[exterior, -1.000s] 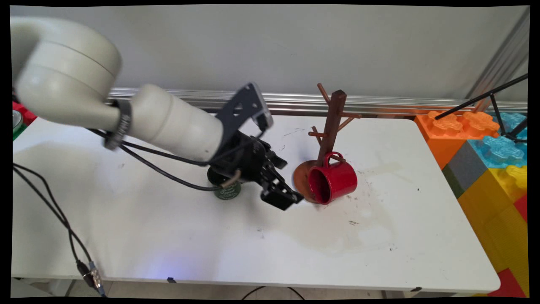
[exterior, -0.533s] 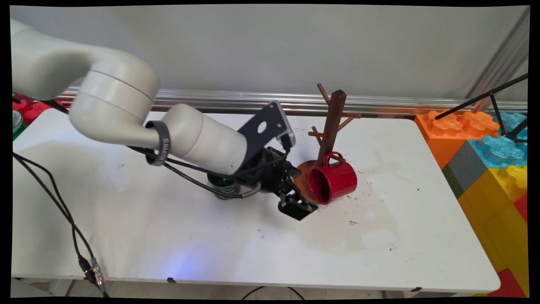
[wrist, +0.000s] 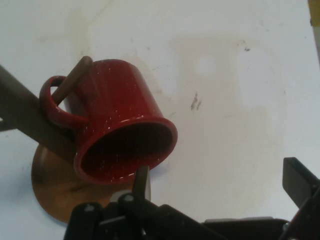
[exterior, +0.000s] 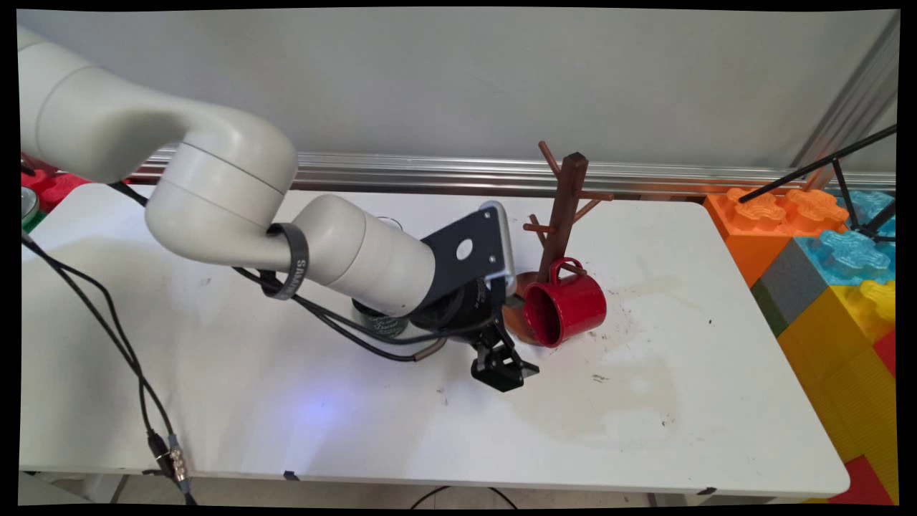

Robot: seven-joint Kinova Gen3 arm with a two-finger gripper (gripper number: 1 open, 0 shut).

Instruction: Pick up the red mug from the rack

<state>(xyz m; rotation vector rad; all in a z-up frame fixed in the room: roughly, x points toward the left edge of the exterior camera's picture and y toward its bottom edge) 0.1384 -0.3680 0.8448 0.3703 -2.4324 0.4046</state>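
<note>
One red mug (exterior: 566,301) hangs by its handle on a low peg of the wooden mug tree (exterior: 562,215), mouth tipped twd gripper (exterior: 501,371). Gripper low at mug's 8 o'clock, fingers spread apart, nothing held; one fingertip (wrist: 141,181) just at mug rim. Green cup (exterior: 383,326) behind wrist. Bare white table (exterior: 680,401) twd 4 o'clock edge.

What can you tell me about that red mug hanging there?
The red mug looks like speckled enamel, glossy, with a rolled rim and a loop handle. It hangs by that handle on a low peg of the brown wooden mug tree, tilted on its side, its empty dark-red inside facing the camera and the claw. It hangs over the tree's round base, right of the middle of the white table. In the hand view one claw finger is at its rim; I cannot tell if they touch.
</note>
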